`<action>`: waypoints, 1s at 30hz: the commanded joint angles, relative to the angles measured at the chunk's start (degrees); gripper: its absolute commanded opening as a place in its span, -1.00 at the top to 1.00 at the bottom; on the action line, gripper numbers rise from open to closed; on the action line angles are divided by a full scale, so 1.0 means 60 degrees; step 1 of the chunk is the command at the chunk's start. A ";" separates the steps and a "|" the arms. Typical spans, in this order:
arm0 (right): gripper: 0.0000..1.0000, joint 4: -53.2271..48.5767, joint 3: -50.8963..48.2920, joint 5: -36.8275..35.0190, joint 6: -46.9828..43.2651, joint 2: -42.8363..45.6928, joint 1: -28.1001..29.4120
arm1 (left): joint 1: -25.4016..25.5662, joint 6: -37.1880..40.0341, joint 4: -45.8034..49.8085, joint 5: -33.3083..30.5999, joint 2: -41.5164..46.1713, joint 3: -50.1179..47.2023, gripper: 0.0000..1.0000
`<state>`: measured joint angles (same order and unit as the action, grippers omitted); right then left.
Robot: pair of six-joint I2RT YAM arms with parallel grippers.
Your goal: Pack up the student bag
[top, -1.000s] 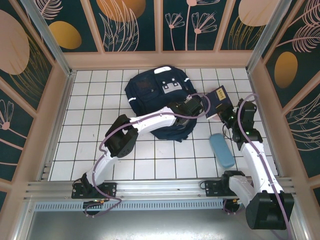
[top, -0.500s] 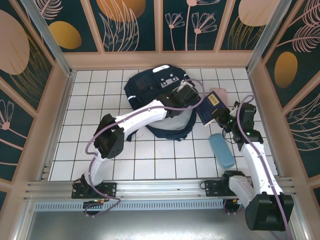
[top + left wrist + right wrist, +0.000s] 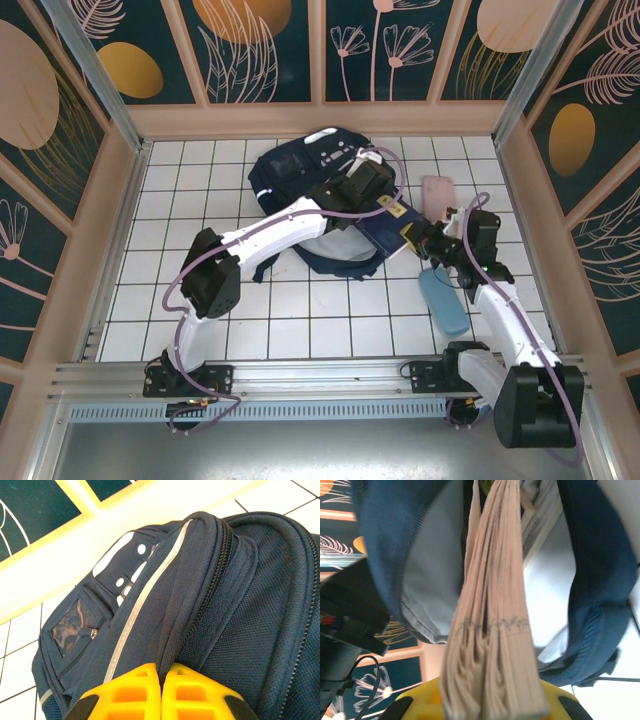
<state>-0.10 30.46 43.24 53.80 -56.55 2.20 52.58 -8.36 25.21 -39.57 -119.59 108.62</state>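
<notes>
From above, the student bag (image 3: pixel 290 180) lay at the back of the tiled surface (image 3: pixel 180 200). My left fingers (image 3: pixel 372 192) reached over it, and my right fingers (image 3: pixel 424 241) gripped a navy booklet (image 3: pixel 385 225) at its right side. A blue pencil case (image 3: pixel 442 300) lay beside my right arm. At my left wrist, the yellow left fingers (image 3: pixel 161 680) were pinched shut on the student bag (image 3: pixel 210 590) at its zippered rim. At my right wrist, the right fingers (image 3: pixel 490 702) were clamped on the booklet (image 3: pixel 495 605), whose pages stood between the parted edges of the student bag (image 3: pixel 390 540).
</notes>
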 commanded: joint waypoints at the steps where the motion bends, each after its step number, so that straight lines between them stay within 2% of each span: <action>1: 1.00 0.2154 -0.0049 0.0469 0.1065 -0.0448 0.0603 | -0.0161 0.0108 -0.1602 -0.0808 0.0856 0.0229 0.92; 8: 1.00 0.4112 0.0388 -0.0828 0.1783 -0.2174 0.1495 | -0.0140 -0.0048 -0.1609 -0.0527 0.1061 0.0193 0.92; 12: 1.00 0.5470 0.0778 -0.2038 0.2184 -0.3441 0.2029 | -0.0148 -0.0229 -0.1608 -0.0406 0.1258 0.0084 0.92; 16: 1.00 0.6890 0.1309 -0.3485 0.2547 -0.4720 0.2966 | -0.0137 -0.0333 -0.1759 -0.0517 0.1436 -0.0066 0.95; 19: 1.00 0.6794 0.2013 -0.4434 0.2601 -0.5737 0.3400 | -0.0138 -0.0339 -0.1976 -0.0564 0.1600 -0.0244 0.95; 22: 1.00 0.7458 0.2360 -0.5270 0.2897 -0.6697 0.3627 | -0.0138 -0.0362 -0.2176 -0.0588 0.1752 -0.0485 0.95; 27: 0.98 0.8020 0.3532 -0.5321 0.3239 -0.8442 0.3763 | -0.0141 -0.0306 -0.2283 -0.0510 0.1816 -0.0597 0.94; 30: 0.81 0.8060 0.4157 -0.4904 0.3375 -0.9137 0.3812 | -0.0161 -0.0388 -0.2283 -0.0524 0.1790 -0.0586 0.94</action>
<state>43.81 51.90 14.55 72.62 -108.99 24.40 52.05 -8.64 20.40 -39.31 -114.15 104.12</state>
